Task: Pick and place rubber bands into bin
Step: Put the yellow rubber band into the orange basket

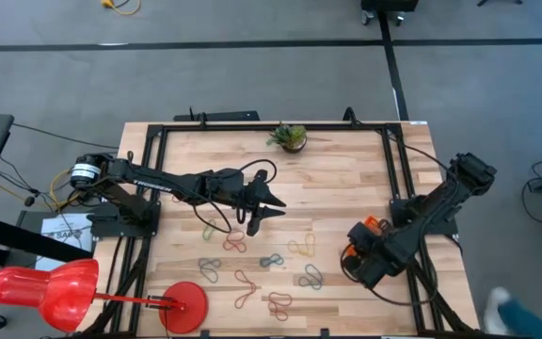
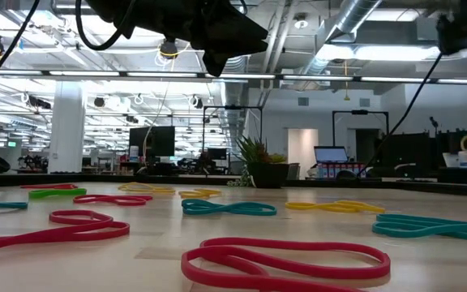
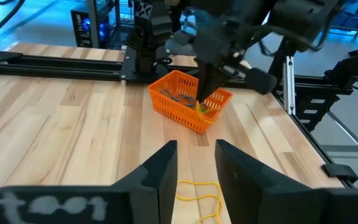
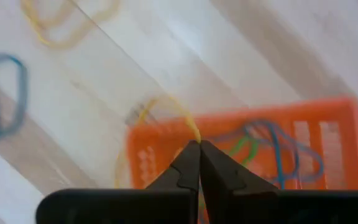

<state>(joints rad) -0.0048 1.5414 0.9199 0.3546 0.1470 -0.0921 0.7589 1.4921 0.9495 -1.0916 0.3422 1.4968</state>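
Several rubber bands lie loose on the wooden table, among them a red one (image 2: 286, 264), a teal one (image 2: 229, 208) and a yellow one (image 3: 197, 193). The orange bin (image 3: 188, 99) stands at the table's right side (image 1: 370, 228) with blue and green bands (image 4: 272, 146) inside. My right gripper (image 4: 194, 146) hangs over the bin, pointing steeply down, shut on a yellow rubber band (image 4: 166, 106). My left gripper (image 3: 196, 174) hovers open above the table's middle (image 1: 252, 212), nothing between its fingers. My right gripper pinches the yellow rubber band at one spot of its loop (image 4: 193, 134), between the very tips of its two fingers, coming from above. The rest of the band arcs away slack over the bin's wall (image 4: 148, 155) toward the table outside.
A small potted plant (image 1: 290, 137) stands at the far edge. A round red disc (image 1: 184, 303) and a red lamp-like thing (image 1: 40, 287) sit at the near left. Black frame rails (image 1: 393, 160) border the table.
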